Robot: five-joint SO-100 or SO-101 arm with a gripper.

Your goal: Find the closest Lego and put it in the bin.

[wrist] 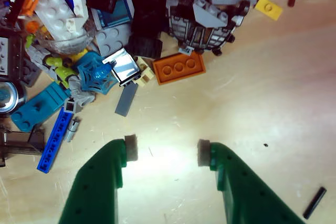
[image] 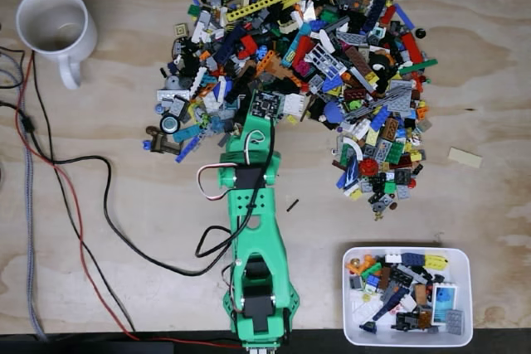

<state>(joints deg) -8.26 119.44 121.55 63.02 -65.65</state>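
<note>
A big heap of mixed Lego (image: 307, 64) covers the middle of the wooden table in the fixed view. My green arm reaches up from the bottom edge, and its gripper (image: 264, 107) ends at the heap's near rim. In the wrist view the gripper (wrist: 167, 150) is open over bare wood, with nothing between its fingers. Just ahead of it lie a grey flat tile (wrist: 126, 99) and an orange plate (wrist: 179, 67). A long blue beam (wrist: 54, 139) lies to the left. The bin (image: 406, 252), a white tray at the bottom right, holds several pieces.
A white mug (image: 54, 26) stands at the top left. Black and red cables (image: 91, 205) trail across the left side. A small black rod (image: 292, 204) lies right of the arm, and a tan plate (image: 465, 157) lies alone at the right.
</note>
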